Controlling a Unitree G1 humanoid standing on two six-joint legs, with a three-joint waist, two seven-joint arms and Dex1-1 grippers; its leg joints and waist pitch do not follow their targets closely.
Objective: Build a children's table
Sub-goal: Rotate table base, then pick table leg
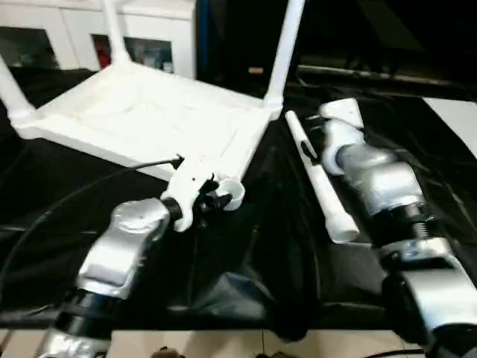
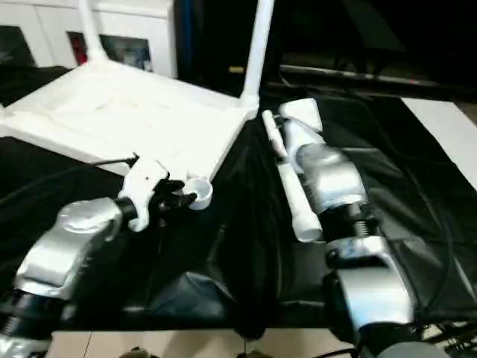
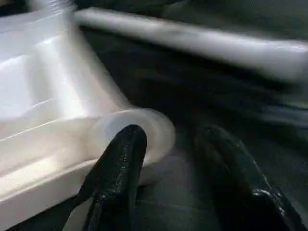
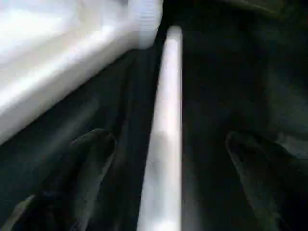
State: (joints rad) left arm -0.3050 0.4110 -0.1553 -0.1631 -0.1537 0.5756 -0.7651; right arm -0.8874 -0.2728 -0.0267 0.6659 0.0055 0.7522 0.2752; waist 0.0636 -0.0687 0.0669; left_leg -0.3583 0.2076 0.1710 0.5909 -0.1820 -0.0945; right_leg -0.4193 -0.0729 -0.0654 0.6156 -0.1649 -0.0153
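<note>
The white table top (image 1: 149, 112) lies upside down on a black cloth, ribbed side up. Three white legs stand in its sockets, one at the back right (image 1: 285, 45), one at the back (image 1: 112, 26) and one at the left (image 1: 11, 93). The near corner socket (image 3: 144, 130) holds no leg. My left gripper (image 1: 220, 198) is open right at that socket, one finger (image 3: 118, 163) in front of it. A loose leg (image 1: 328, 201) lies on the cloth to the right of the top. My right gripper (image 4: 173, 159) is open over it, a finger on each side, not touching.
A white cabinet with glass doors (image 1: 149, 30) stands behind the table top. A thin black cable (image 1: 74, 194) runs across the cloth to my left wrist. A white surface (image 1: 458, 119) shows at the far right, and the cloth's front edge is near.
</note>
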